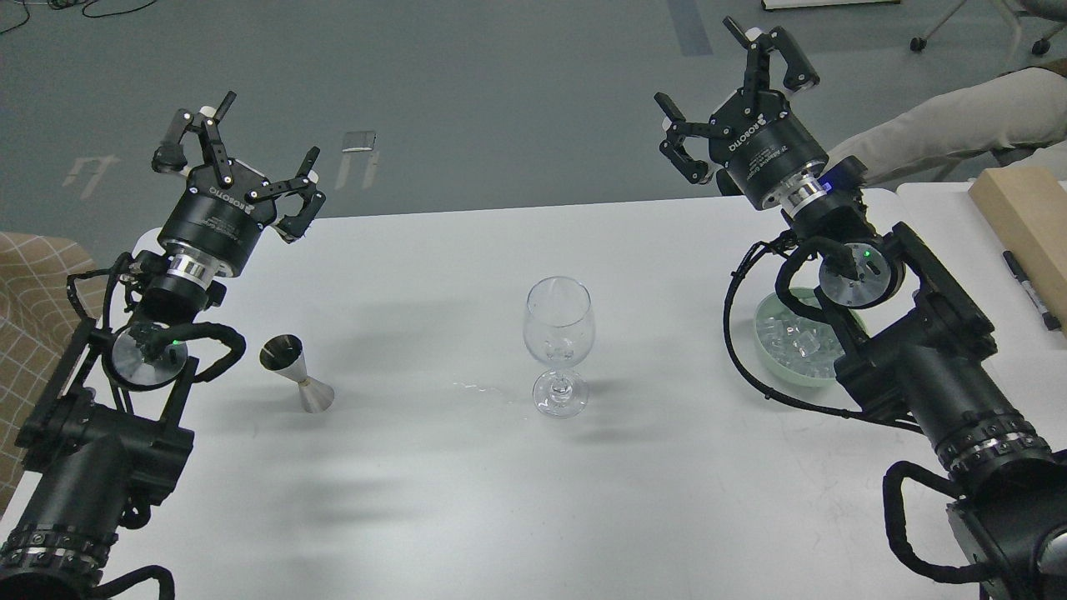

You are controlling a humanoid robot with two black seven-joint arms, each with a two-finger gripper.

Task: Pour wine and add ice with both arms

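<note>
A clear stemmed wine glass [558,343] stands upright at the table's middle and looks empty. A steel jigger [294,372] stands to its left. A pale green bowl [771,350] at the right holds a heap of clear ice cubes [798,344], partly hidden by my right arm. My left gripper [237,146] is open and empty, raised above the table's far left, well above the jigger. My right gripper [733,96] is open and empty, raised above the far right edge, beyond the bowl.
A small wet smear [479,389] lies left of the glass foot. A wooden box [1029,212] and a black marker [1030,287] lie on a second table at the right. A person's leg in beige [942,121] is behind it. Tan checked cloth [33,283] is at left.
</note>
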